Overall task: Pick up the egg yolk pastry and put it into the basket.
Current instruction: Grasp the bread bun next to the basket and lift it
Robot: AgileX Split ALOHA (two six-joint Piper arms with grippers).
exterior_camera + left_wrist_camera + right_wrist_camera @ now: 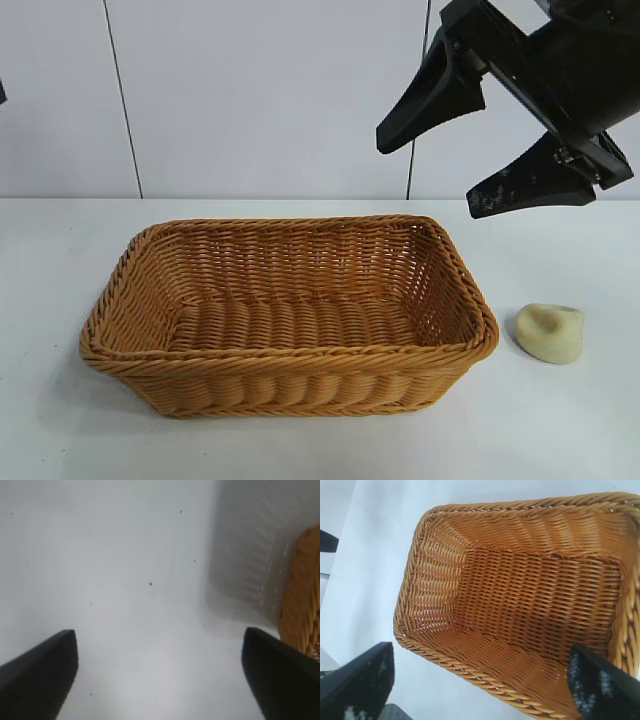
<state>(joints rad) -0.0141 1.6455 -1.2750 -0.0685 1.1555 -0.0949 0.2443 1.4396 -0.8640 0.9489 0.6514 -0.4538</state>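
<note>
The egg yolk pastry, a small pale cream-yellow lump with a dented top, lies on the white table just right of the basket. The orange-brown wicker basket is empty and also fills the right wrist view. My right gripper hangs open and empty high above the basket's right end, up and left of the pastry. My left gripper is open and empty over bare table, out of the exterior view; the basket's edge shows beside it. The pastry shows in neither wrist view.
The white table runs around the basket, with a white panelled wall behind it. A dark edge shows at the far side of the right wrist view.
</note>
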